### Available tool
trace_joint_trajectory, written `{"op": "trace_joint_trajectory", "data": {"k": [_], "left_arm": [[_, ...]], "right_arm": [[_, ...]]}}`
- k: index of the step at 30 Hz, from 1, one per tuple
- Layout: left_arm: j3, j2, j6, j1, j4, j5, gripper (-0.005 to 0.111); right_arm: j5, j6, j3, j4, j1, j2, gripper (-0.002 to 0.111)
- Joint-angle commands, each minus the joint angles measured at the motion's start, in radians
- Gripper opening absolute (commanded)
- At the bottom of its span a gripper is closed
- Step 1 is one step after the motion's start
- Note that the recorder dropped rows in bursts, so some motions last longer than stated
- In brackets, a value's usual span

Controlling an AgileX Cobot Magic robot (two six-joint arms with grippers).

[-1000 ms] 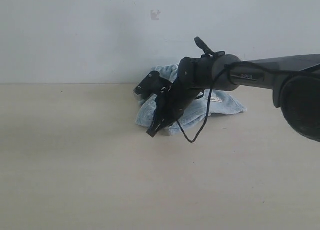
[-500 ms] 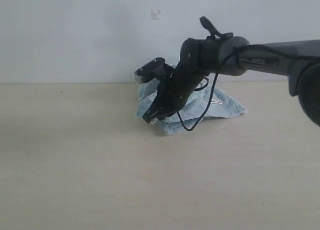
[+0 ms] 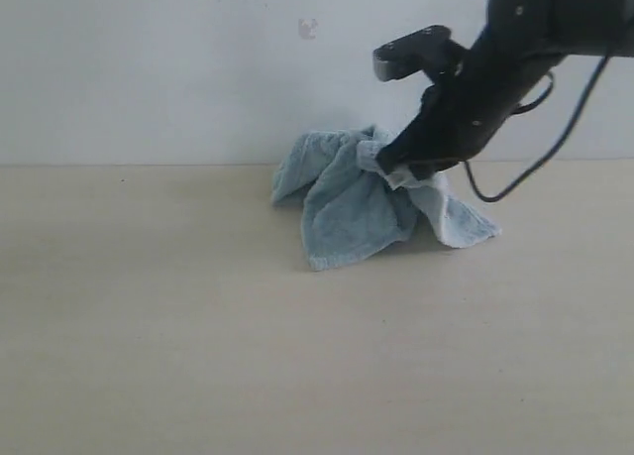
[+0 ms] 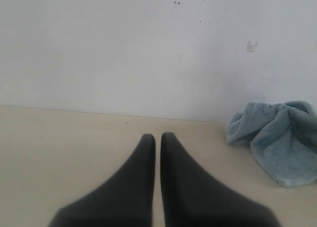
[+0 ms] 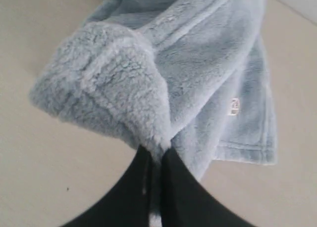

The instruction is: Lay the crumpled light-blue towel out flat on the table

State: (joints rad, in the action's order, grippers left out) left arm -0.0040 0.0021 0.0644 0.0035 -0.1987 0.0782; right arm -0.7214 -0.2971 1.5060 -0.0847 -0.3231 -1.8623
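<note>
Exterior view: the right gripper [image 3: 384,168], fingers clamped on a fold of the crumpled pale-blue towel [image 3: 347,212], holds that fold up off the beige tabletop [image 3: 198,356], close to the white wall [image 3: 149,68]. The rest of the towel drapes down onto the tabletop near the wall. The left gripper [image 4: 157,138], fingers closed on nothing, points toward the wall from farther out.
</note>
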Motion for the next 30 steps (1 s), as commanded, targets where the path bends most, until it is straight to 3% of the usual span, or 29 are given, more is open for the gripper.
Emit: {"op": "trace_joint_trajectory", "data": {"k": [1, 8, 15, 24, 30], "left_arm": [[0.004, -0.002, -0.007, -0.004, 0.002, -0.006, 0.004], [0.004, -0.002, -0.007, -0.004, 0.002, -0.006, 0.004], [0.004, -0.002, -0.007, -0.004, 0.002, -0.006, 0.004], [0.004, -0.002, -0.007, -0.004, 0.002, -0.006, 0.004], [0.004, -0.002, -0.007, -0.004, 0.002, -0.006, 0.004]], "right_arm": [[0.121, 0.138, -0.258, 0.085, 0.095, 0.247, 0.0], [0.219, 0.394, -0.628, 0.384, 0.265, 0.643, 0.0], [0.257, 0.404, -0.802, 0.365, 0.284, 0.732, 0.0], [0.275, 0.392, -0.83, 0.293, 0.28, 0.732, 0.0], [0.309, 0.373, -0.83, 0.272, 0.22, 0.732, 0.0]]}}
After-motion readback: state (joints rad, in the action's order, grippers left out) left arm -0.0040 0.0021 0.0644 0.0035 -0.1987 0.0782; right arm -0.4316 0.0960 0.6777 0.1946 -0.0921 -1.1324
